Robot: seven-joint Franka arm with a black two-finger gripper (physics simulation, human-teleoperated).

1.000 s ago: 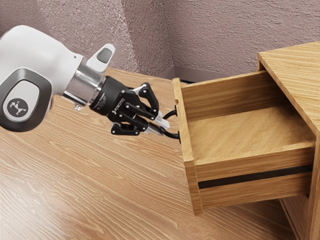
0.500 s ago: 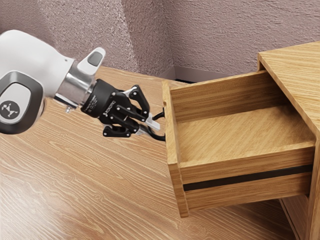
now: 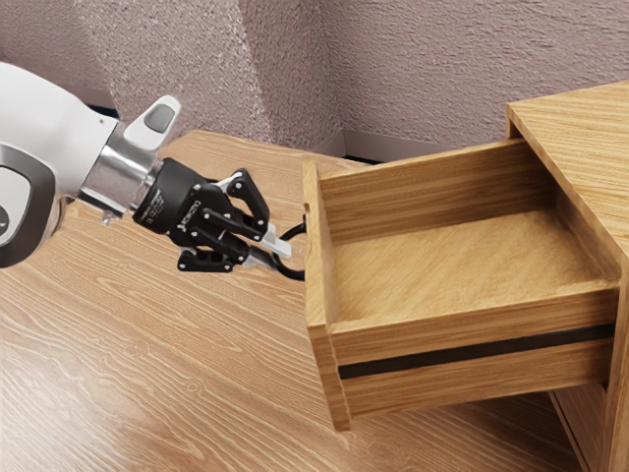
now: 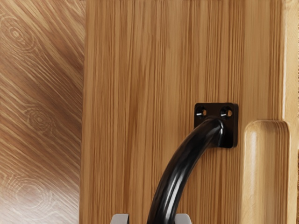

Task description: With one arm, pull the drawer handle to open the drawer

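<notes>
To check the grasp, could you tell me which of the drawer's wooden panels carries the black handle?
The front panel, facing the gripper: the black handle is mounted on it, while the side walls carry none.

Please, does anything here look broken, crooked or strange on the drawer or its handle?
Nothing stands out. The drawer sits straight in the cabinet, pulled far out, its inside bare. The handle looks whole, its plate flat on the front, with the gripper closed on it.

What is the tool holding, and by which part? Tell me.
The tool is shut on the black handle, gripping its curved part, away from the mounting plate.
</notes>
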